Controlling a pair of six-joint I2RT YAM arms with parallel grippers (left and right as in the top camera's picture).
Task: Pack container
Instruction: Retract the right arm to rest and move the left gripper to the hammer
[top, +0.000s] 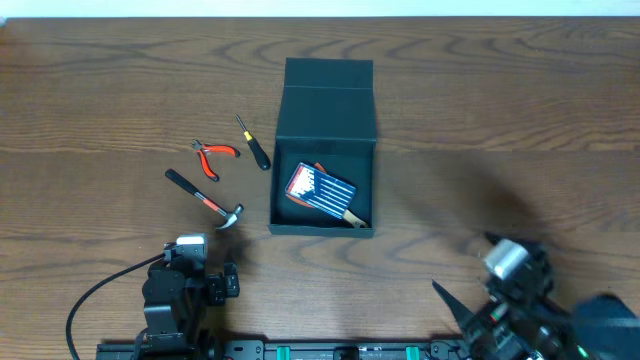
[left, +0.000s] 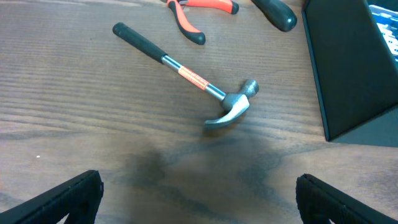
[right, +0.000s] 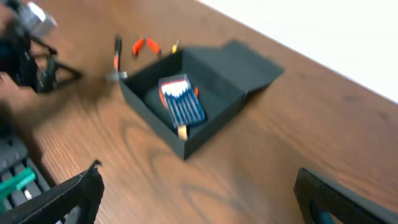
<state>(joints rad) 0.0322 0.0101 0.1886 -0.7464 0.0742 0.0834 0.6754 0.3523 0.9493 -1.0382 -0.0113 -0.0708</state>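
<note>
The container (top: 323, 228) is a dark square box in the middle of the table, its flap lid (top: 328, 78) folded back. Inside it lies a blue-striped pack (top: 320, 189) with a red and white end. In the left wrist view the container wall (left: 348, 68) stands at the right. My left gripper (left: 198, 180) is open and empty, low over bare wood just short of a claw hammer (left: 186, 71). The right gripper (right: 198, 174) is also open and empty, some way in front of and to the right of the container (right: 152, 115).
Left of the box lie the hammer (top: 205, 198), orange-handled pliers (top: 215, 155) and a black screwdriver (top: 253, 143). The pliers (left: 193, 12) and screwdriver (left: 277, 11) lie beyond the hammer. The left arm (right: 31, 50) shows at the right wrist view's upper left.
</note>
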